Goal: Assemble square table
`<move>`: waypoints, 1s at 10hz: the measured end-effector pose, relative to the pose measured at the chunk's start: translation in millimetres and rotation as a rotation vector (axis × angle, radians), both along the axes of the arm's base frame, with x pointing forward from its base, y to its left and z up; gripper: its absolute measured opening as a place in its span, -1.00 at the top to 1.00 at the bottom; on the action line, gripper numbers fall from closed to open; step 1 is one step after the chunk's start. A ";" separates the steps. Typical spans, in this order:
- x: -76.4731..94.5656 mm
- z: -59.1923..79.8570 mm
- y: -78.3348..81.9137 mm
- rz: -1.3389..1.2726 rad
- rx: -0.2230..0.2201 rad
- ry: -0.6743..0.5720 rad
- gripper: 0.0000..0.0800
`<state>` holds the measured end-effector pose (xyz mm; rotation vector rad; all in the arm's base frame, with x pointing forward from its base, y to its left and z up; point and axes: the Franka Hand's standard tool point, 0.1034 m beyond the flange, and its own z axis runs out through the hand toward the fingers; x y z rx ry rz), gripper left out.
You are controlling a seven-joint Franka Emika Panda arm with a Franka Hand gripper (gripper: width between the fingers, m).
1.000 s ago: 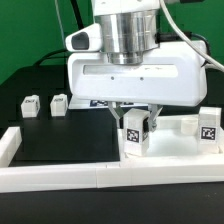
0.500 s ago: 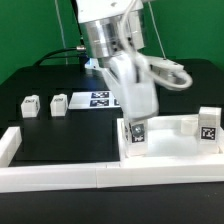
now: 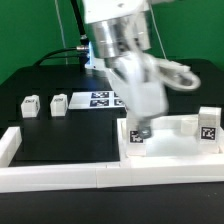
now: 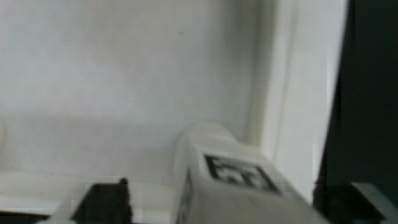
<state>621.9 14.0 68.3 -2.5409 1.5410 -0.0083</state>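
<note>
Two small white tagged legs (image 3: 30, 105) (image 3: 58, 102) stand on the black mat, well off to the exterior view's left of the gripper (image 3: 141, 128). The gripper hangs tilted over the white plastic tray-like tabletop (image 3: 175, 152), its dark fingers (image 4: 107, 200) spread clear of the tagged white leg (image 4: 231, 170) standing in the tray's near corner. A fourth tagged leg (image 3: 208, 125) stands at the tray's right end, to the exterior view's right of the gripper.

The end effector (image 3: 140, 128) has twisted further round, and the leg (image 3: 136, 139) sits lower in the tabletop (image 3: 178, 150).

Black bench (image 3: 60, 140), two small legs (image 3: 30, 105), marker board (image 3: 103, 98), tabletop (image 3: 175, 148); border bars (image 3: 60, 178)
</note>
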 end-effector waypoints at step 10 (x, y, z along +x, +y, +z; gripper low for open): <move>-1.0 -1.3 -10.1 0.613 -0.077 -0.053 -0.05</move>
